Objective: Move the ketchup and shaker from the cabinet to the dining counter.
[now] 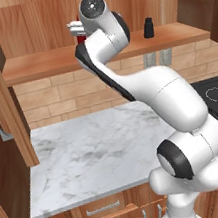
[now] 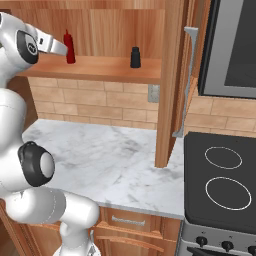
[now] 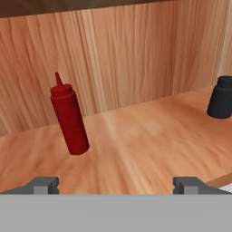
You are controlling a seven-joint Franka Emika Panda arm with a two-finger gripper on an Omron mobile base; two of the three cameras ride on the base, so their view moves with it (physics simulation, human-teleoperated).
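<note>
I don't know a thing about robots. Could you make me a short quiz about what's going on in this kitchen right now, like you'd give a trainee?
1. True or false: the gripper is already squeezing the ketchup.
2. Which item on the cabinet shelf stands nearer the gripper? A) the ketchup B) the shaker C) a paper towel roll
3. Fill in: both items stand ______ on the shelf, well apart from each other.

Key
1. False. The fingers are spread wide, short of the bottle, holding nothing.
2. A. In the right base view the gripper sits just beside the red bottle; the black shaker is further along the shelf.
3. Upright.
</note>
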